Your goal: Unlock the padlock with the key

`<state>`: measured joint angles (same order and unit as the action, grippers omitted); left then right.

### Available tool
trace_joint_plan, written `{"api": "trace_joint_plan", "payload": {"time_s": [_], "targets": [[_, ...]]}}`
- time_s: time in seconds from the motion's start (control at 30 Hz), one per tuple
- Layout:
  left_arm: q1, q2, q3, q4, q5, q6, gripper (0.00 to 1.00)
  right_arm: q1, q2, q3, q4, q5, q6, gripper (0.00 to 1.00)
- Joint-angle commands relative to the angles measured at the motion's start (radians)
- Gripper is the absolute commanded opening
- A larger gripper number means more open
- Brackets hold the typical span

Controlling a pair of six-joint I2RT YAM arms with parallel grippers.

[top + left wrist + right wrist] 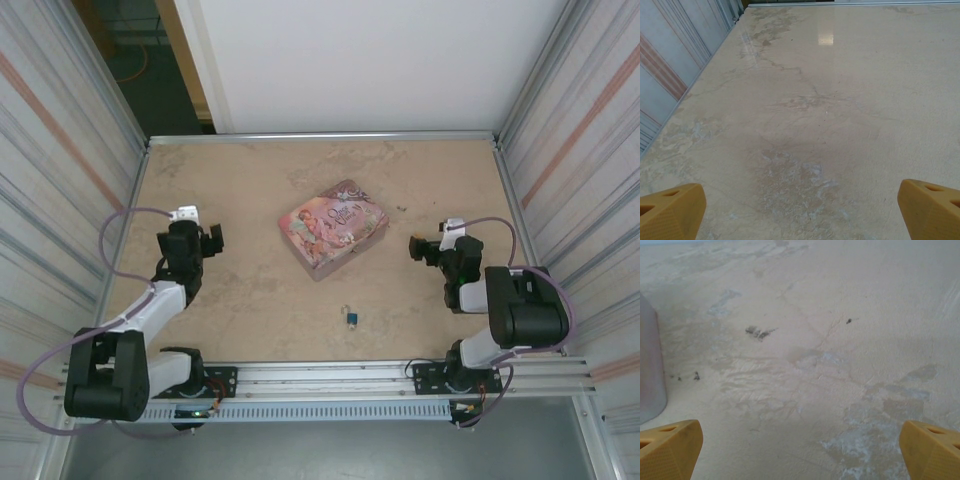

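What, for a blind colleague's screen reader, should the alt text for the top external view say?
A tiny blue padlock with a pale metal shackle lies on a beige marbled table, lower in the frame than a pink illustrated rectangular tin at centre. The left end effector and right end effector flank the tin, touching nothing.

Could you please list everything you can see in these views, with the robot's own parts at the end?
tin: one, pink with an illustrated lid, middle of the table.
padlock: one, blue body with a pale shackle, on the table nearer the arms than the tin, apart from it.
table: one, beige and marbled, under everything.
side walls: two, pale striped panels, left and right.
rail: one, pale metal, near edge.
left gripper: one, yellow fingers, open, over bare table left of the tin.
right gripper: one, yellow fingers, open, right of the tin.
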<state>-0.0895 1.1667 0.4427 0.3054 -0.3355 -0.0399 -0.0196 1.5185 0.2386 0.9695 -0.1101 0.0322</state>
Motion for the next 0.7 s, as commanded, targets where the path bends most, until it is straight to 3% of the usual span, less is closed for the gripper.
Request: {"api": "trace_joint_plan", "payload": {"time_s": [0.0,0.13,0.67], "targets": [[0.008,0.018,-0.018,0.108,0.029,0.038,0.99,-0.018,0.006,0.057,0.025,-0.008,-0.002,0.99],[0.011,0.052,-0.044,0.216,0.057,0.069,0.99,-0.061,0.026,0.169,-0.164,-0.018,0.050,0.99],[0.018,0.308,-0.158,0.688,0.245,0.125,0.99,-0.047,0.023,0.169,-0.167,0.042,0.054,0.99]]}}
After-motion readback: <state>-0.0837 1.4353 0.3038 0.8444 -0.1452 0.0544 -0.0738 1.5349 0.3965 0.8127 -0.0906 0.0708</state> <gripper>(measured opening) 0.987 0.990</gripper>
